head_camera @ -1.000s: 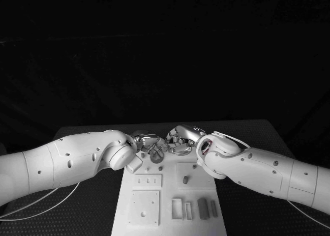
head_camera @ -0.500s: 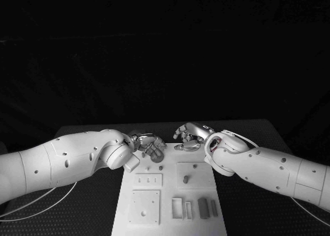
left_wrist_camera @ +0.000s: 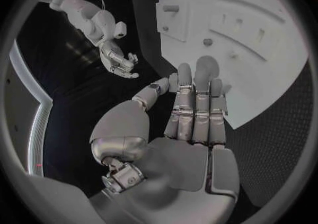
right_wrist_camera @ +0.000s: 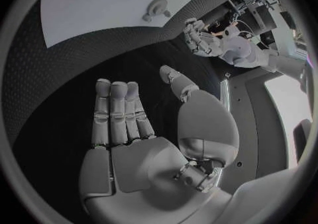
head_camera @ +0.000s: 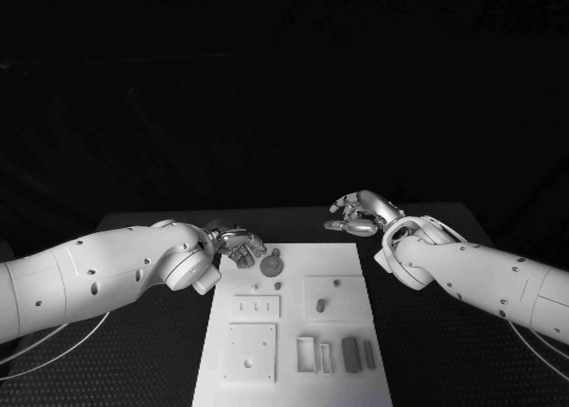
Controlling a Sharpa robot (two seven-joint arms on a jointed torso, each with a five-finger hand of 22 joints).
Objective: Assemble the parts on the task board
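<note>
Now both hands are empty with fingers apart: the left hand (head_camera: 236, 244) at the board's (head_camera: 345, 280) upper left corner, the right hand (head_camera: 361, 215) off its upper right. A round part (head_camera: 272, 268) (gear-like, perhaps) lies near the left fingers; a careless sweep could knock it away.

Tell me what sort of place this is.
Probably a robotics lab test bench: a white task board with small parts lies on a black table, both robot hands hang empty, left robot hand and right robot hand, against a dark backdrop.
</note>
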